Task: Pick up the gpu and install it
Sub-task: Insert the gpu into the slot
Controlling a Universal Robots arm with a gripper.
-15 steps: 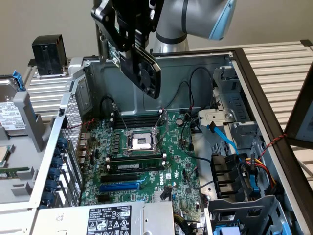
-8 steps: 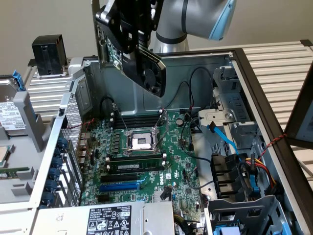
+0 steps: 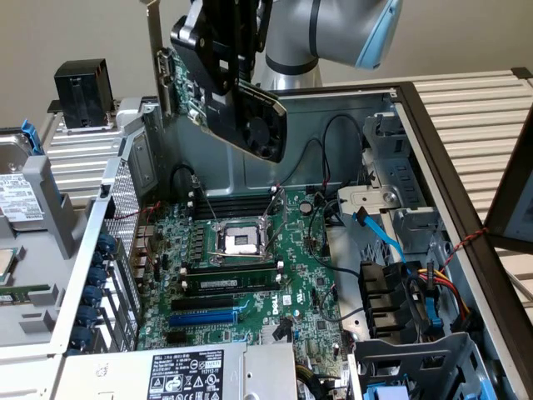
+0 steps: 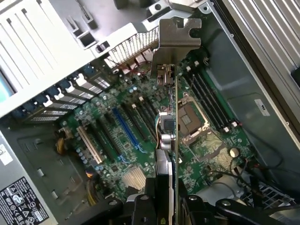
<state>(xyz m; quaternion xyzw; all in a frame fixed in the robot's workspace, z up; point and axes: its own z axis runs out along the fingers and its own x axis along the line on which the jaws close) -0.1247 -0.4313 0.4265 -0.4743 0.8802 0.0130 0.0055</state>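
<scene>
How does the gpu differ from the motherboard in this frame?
The gpu is small and hangs tilted above the case in the pincer; the motherboard is large and lies flat inside it. The gpu carries a black fan shroud; the motherboard shows a bare processor socket. Both are green circuit boards.

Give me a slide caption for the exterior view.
End effector holds the gpu tilted above the open computer case and its motherboard.
</scene>
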